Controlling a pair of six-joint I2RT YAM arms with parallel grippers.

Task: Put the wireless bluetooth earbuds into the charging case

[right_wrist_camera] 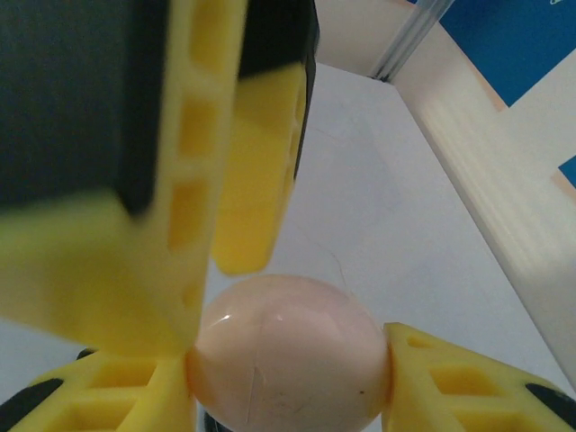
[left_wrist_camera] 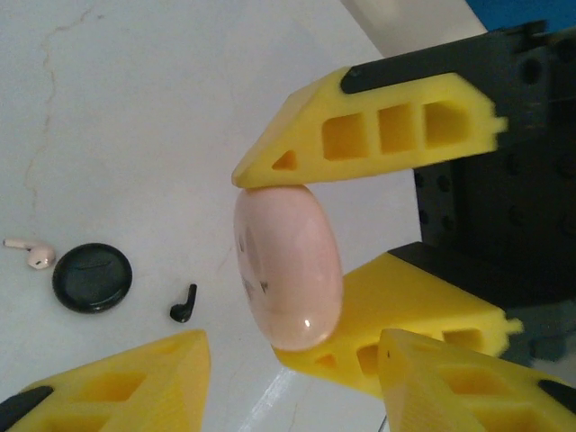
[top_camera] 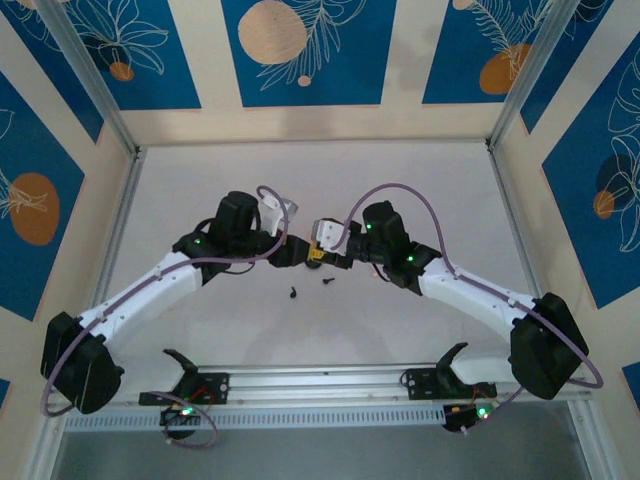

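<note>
left hand (left_wrist_camera: 295,342) open | right hand (right_wrist_camera: 288,355) clamped | arms angled inward

The right gripper (right_wrist_camera: 288,360), clamped on the pink case (left_wrist_camera: 288,265), and the left gripper (left_wrist_camera: 292,364), spread beside it, crowded the middle of the table (top_camera: 300,180). A black disc (left_wrist_camera: 92,277) and two black earbuds (left_wrist_camera: 184,304) lay just nearer the bases, a pale pink earbud beside the disc; elsewhere the surface ran bare.

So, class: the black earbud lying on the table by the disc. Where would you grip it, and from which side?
Probably from straight above: the earbud lies flat on the table, so no side offers a way under it. Pinch across its thin stem, near the bulb end. The disc lies apart from it, which leaves room.
</note>
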